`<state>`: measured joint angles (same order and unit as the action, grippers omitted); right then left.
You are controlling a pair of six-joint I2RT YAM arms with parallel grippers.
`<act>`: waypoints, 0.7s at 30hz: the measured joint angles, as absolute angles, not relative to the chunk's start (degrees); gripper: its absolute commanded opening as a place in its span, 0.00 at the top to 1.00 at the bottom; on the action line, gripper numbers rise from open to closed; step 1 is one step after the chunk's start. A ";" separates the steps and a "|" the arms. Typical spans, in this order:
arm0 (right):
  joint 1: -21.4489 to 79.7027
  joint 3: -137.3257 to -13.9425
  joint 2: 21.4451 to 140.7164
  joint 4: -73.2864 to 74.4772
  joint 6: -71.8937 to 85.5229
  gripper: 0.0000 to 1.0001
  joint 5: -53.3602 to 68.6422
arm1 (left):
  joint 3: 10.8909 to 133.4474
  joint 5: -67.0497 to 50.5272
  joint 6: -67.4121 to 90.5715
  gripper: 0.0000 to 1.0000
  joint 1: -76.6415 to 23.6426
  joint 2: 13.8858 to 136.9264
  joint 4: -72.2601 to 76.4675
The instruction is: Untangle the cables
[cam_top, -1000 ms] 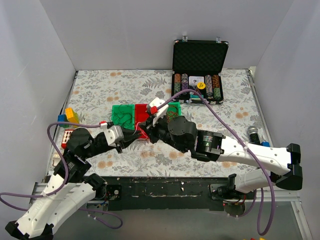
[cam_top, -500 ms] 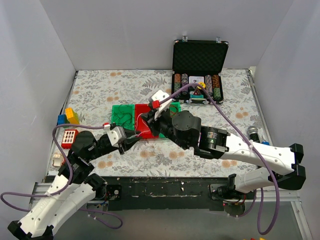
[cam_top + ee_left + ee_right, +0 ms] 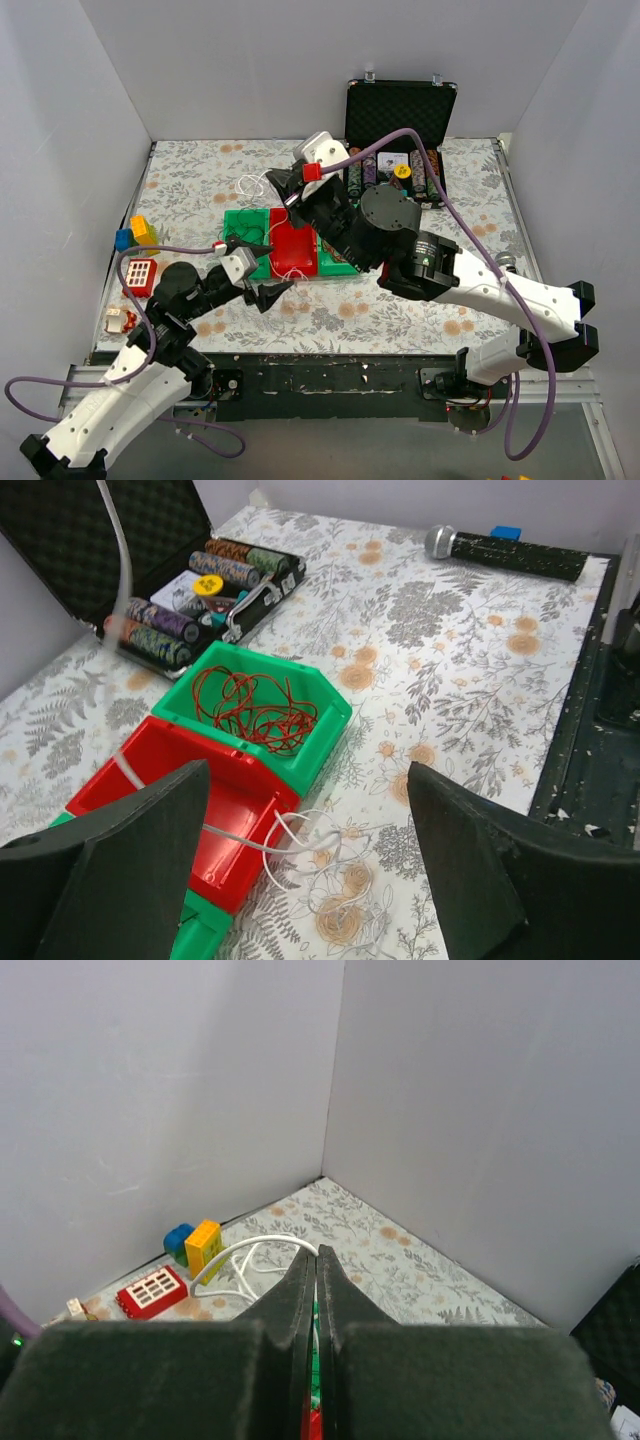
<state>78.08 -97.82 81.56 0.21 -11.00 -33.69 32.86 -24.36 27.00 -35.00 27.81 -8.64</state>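
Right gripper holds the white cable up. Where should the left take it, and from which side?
Probably the slack loop of the white cable hanging in the air by the red bin's front edge, from the left side with the open left gripper, jaws across the strand: it hangs loose, clear of the red cable.

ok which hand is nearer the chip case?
Right. The right hand, shut on the white cable, is left of the chip case; the left hand is open, in front of the red bin.
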 measured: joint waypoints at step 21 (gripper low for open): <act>78.08 -97.54 78.67 -0.51 -9.17 0.99 -30.13 | 28.16 -12.36 32.88 1.00 -34.98 44.97 11.11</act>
<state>78.08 -97.54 78.67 -0.51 -9.17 -30.13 28.16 -12.36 32.88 -34.98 44.97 11.11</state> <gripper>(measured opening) 0.024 0.067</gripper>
